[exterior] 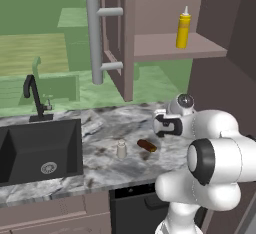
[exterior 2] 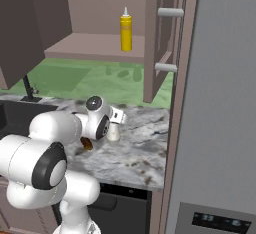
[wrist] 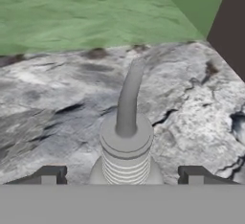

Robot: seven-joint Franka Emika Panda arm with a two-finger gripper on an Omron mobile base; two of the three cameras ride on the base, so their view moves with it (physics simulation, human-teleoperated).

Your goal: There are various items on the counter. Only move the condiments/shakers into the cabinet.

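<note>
L base view: we see the yellow squeeze bottle (exterior: pixel 183 28) already standing on the shelf of the cabinet (exterior: pixel 165 47), so that one looks done. On the counter (exterior: pixel 100 163) the small shaker (exterior: pixel 121 149) stands just beside the brown lump (exterior: pixel 147 145). Our arm reaches over the counter to the right of them. The black sink (exterior: pixel 37 150) is well off to the left.

R base view: the yellow bottle sits on the shelf w/ the door open. Our wrist is bent low over the counter, and a bit of the white bottle (exterior 2: pixel 114 134) peeks out under the hand.

Hand view: the white bottle stands upright right in front of us, its ribbed cap and thin neck in the middle. The gripper (wrist: pixel 122 176) has one finger tip (wrist: pixel 50 175) on each side of it. The tips are apart from the bottle, w/ gaps both sides, so the jaws are spread and nothing is held yet.

We think the step is grabbing the white bottle. Next we need to squeeze on it, lift it straight up, then carry it to the shelf w/o bumping the door. The shaker comes after. The brown lump stays.
</note>
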